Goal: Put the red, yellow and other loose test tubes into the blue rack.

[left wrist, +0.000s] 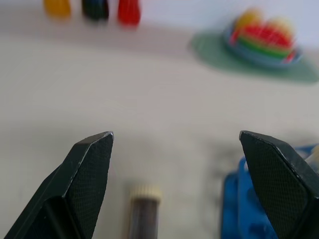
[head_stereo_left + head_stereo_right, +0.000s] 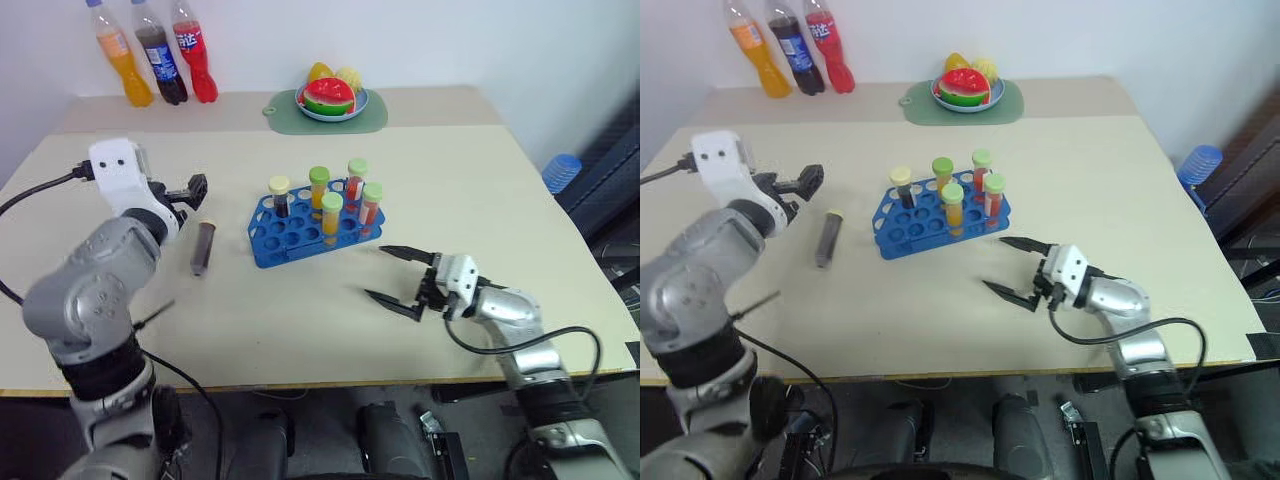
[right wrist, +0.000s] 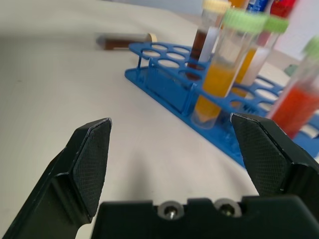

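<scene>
- Five capped tubes stand upright in the blue rack: one dark brown with a cream cap, two yellow-orange with green caps, two red-orange with light green caps; many of the rack's round holes hold nothing
- One loose dark brown tube lies flat on the beige surface, just beside the rack on the robot's left, its cream cap pointing toward the far side; nothing touches it
- Two end effectors, both spread wide and holding nothing; the left end effector hovers above the surface near the cap end of the lying tube, apart from it; in the left wrist view that tube's cap shows between the black fingers
- The right end effector sits low over the surface on the robot's right, near the rack's front corner but clear of it, pointing toward the rack
- Three soda bottles stand at the far left edge: orange, dark cola, red
- One green mat at the far side carries one blue plate of toy fruit, a watermelon slice in front
</scene>
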Controlling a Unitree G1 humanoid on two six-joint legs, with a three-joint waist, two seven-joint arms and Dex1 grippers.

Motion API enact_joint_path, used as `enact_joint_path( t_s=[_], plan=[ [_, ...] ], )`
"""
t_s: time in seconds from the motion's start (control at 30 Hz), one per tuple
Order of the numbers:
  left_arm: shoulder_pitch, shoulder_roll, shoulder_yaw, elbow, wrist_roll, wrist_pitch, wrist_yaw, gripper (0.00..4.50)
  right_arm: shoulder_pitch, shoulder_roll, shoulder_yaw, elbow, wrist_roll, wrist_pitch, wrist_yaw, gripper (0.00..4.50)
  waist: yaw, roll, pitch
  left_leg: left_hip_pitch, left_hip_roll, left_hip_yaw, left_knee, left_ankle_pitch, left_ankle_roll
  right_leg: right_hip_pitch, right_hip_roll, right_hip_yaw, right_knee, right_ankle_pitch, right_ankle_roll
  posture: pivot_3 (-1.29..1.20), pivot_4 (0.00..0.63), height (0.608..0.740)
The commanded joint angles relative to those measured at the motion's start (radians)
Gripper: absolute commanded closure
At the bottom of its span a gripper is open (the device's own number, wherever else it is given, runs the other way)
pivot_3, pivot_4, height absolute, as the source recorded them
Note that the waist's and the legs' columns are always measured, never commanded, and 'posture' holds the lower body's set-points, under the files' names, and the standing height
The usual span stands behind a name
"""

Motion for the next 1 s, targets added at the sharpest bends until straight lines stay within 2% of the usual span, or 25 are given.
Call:
enact_joint_path(
  t_s=[0.03,0.33,0.43,0.7,1.0],
  plan=[
    [-0.083,-0.032,0.078,0.103,0.040,0.126,0.103,0.28,-0.056,-0.019,-0.045,-0.115,0.060,0.080,-0.020,0.28,-0.003,0.000,0.000,0.000,0.000,0.000,0.000,0.000,0.000,0.000,0.000,0.000,0.000,0.000,0.000,0.00,0.150,0.740],
    [-0.239,-0.042,0.129,0.353,0.019,0.126,0.337,0.28,-0.087,-0.004,-0.050,-0.123,0.042,0.109,-0.059,0.28,0.028,-0.003,0.001,-0.001,0.000,0.000,0.000,0.000,-0.003,-0.001,-0.001,0.001,-0.001,0.000,0.000,0.00,0.150,0.740],
    [-0.312,-0.035,0.150,0.499,0.032,0.126,0.380,0.28,-0.081,-0.001,-0.040,-0.137,0.043,0.116,-0.058,0.28,0.034,-0.004,0.001,-0.001,-0.001,0.000,0.000,0.002,-0.007,-0.001,-0.002,0.000,-0.001,0.000,0.000,0.00,0.150,0.740],
    [-0.456,0.046,0.110,0.886,0.099,0.126,0.359,0.28,-0.046,-0.052,-0.052,-0.202,0.089,0.137,0.014,0.28,0.025,-0.004,0.002,-0.001,-0.002,0.001,-0.002,0.004,-0.009,-0.003,-0.002,0.000,-0.001,0.000,0.000,0.00,0.150,0.740],
    [-0.488,0.050,0.043,1.018,0.153,0.126,0.290,0.28,0.001,-0.114,-0.059,-0.273,0.141,0.201,0.075,0.28,0.028,-0.005,0.002,-0.002,-0.002,0.001,-0.001,0.004,-0.009,-0.003,-0.002,0.000,0.000,0.000,0.000,0.00,0.150,0.740]
  ],
)
